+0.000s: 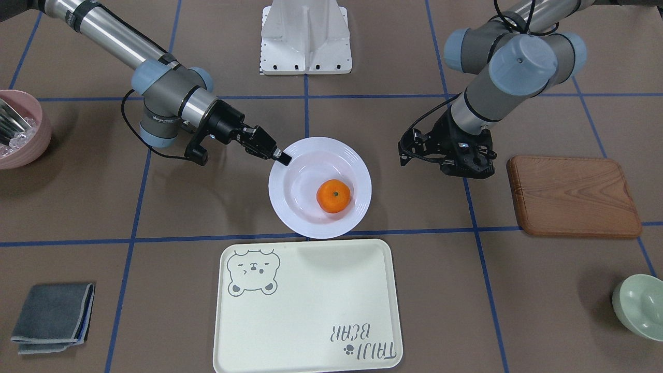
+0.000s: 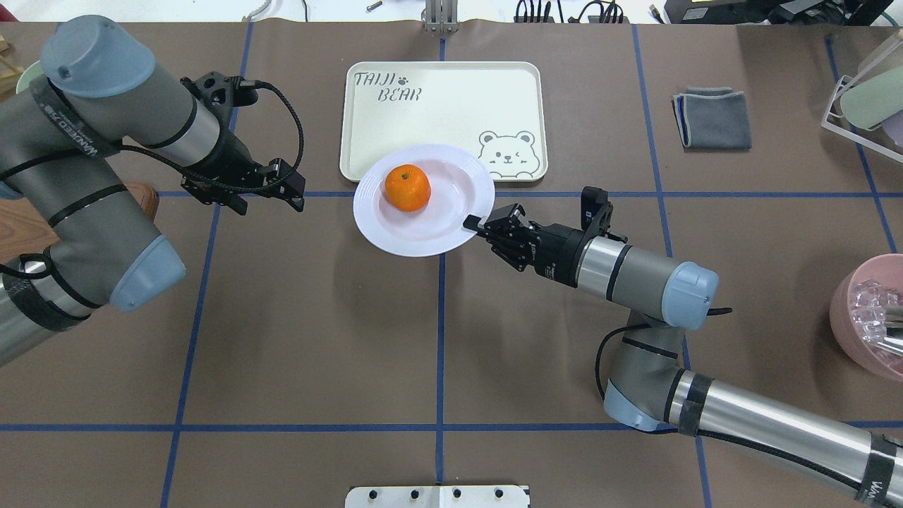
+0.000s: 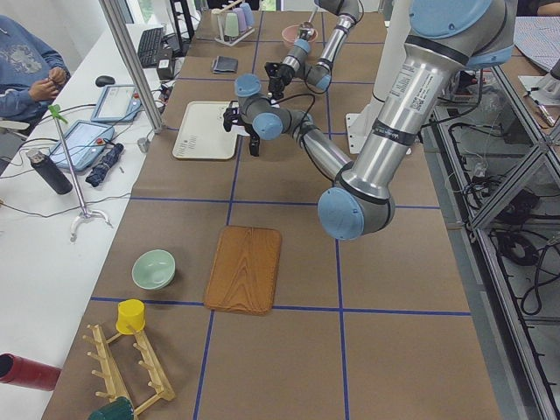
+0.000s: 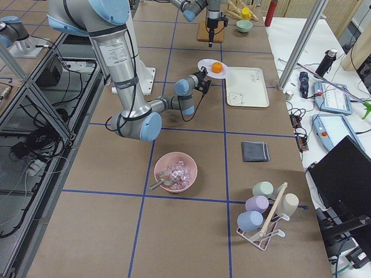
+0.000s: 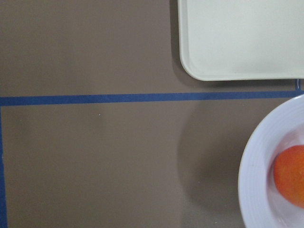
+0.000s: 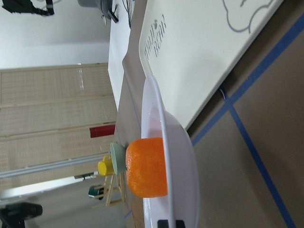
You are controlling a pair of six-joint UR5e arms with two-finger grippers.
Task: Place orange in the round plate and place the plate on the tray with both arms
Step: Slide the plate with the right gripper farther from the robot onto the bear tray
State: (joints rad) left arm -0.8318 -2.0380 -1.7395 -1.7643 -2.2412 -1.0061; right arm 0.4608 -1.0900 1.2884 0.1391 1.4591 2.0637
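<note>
Right gripper [image 2: 474, 224] clamps the round plate [image 2: 423, 236] by its rim, orange [image 2: 407, 188] just beyond its jaws; left gripper [image 2: 279, 190] hangs apart, jaws wide open.

You are looking at a bright-orange orange [image 1: 333, 196] in a glossy white plate [image 1: 290, 212]; beside the plate, the cream-yellow tray [image 1: 311, 305] is showing a grey bear [image 1: 253, 273].

Orange [image 6: 147, 167] in round plate [image 6: 184, 159]; fingers [image 6: 165, 223] on its rim; tray [image 6: 199, 59] beyond.
</note>
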